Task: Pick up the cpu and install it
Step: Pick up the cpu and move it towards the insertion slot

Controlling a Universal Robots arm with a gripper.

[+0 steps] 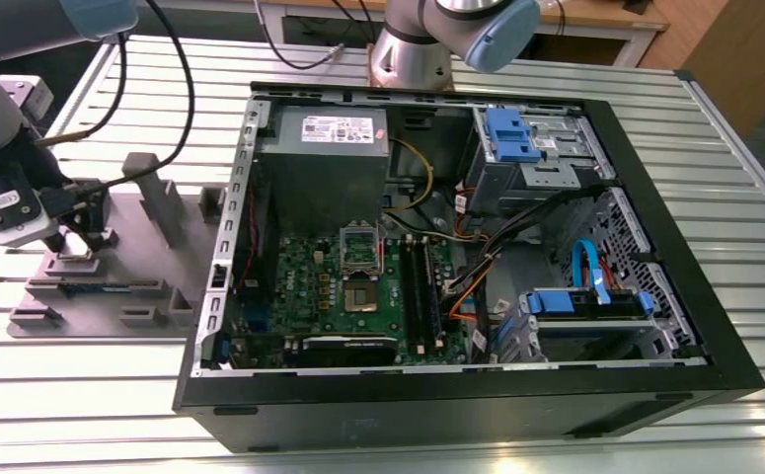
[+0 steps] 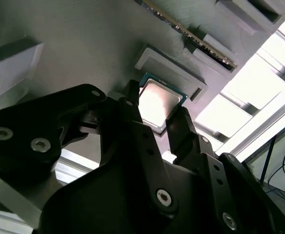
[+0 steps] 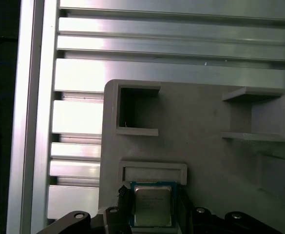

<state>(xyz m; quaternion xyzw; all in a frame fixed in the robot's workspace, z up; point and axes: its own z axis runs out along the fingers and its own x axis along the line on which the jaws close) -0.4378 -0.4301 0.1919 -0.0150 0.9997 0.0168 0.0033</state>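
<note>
Gripper (image 1: 77, 240) was down over the grey parts tray (image 1: 158, 298), which sat at 9 o'clock of the open pc case (image 1: 461, 397) in the exterior view, i.e. on the exterior view's left. The cpu (image 3: 152, 207) lay flat in its shallow nest on that tray, metal top up, directly under the gripper and centred in it, so basically no sideways offset was left. In both wrist views the gripper straddled two opposite edges of the chip. It was already clamped, not just shy of contact. The chip is approx square, so no real long axis, and its edges ran square to the nest's raised lip. The socket (image 1: 359, 293) on the board lay toward 3 o'clock from the gripper in the exterior view, well apart, w/ the case wall between. Only one arm, so no nearer-hand question. Writing: faint print on the cpu lid and a white label (image 1: 336, 128) on the power supply (image 1: 319, 173), neither legible.
</note>
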